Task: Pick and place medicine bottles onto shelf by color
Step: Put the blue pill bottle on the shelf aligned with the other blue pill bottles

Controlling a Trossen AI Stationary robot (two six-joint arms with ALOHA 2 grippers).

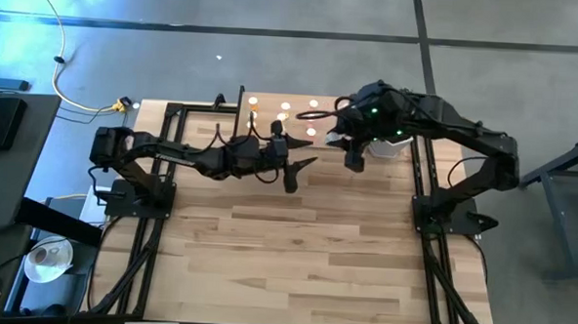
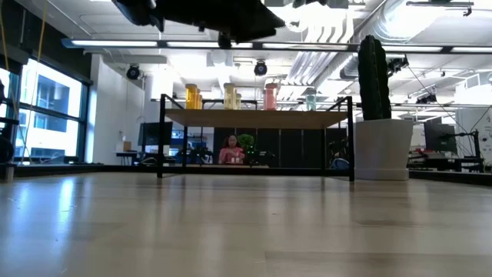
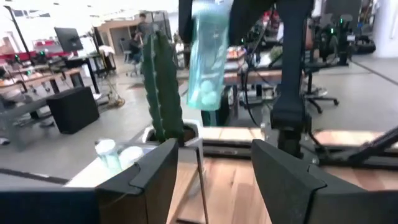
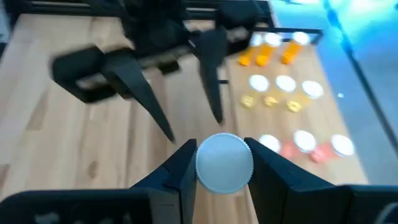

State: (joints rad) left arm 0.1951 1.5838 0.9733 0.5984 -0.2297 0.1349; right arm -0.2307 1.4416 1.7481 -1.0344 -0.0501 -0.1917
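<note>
A pale green medicine bottle hangs in the air with my right gripper shut on it, above the table in front of the shelf. My left gripper stands open and level just below and to the left of it, touching nothing; its two spread fingers also show in the right wrist view. On the shelf stand orange, yellow, pink and green bottles on their bases, with their white caps in rows. My right gripper pinches the green bottle at its white-capped top end between its two fingers, one on each side of the cap. The fingers slant down from above. The bottle hangs below them, nearly upright, its base clear of the table and the shelf.
A tall green cactus in a white pot stands right of the shelf, close to the held bottle. Black frame rails run along the table's left and right sides. The near half of the wooden table lies bare.
</note>
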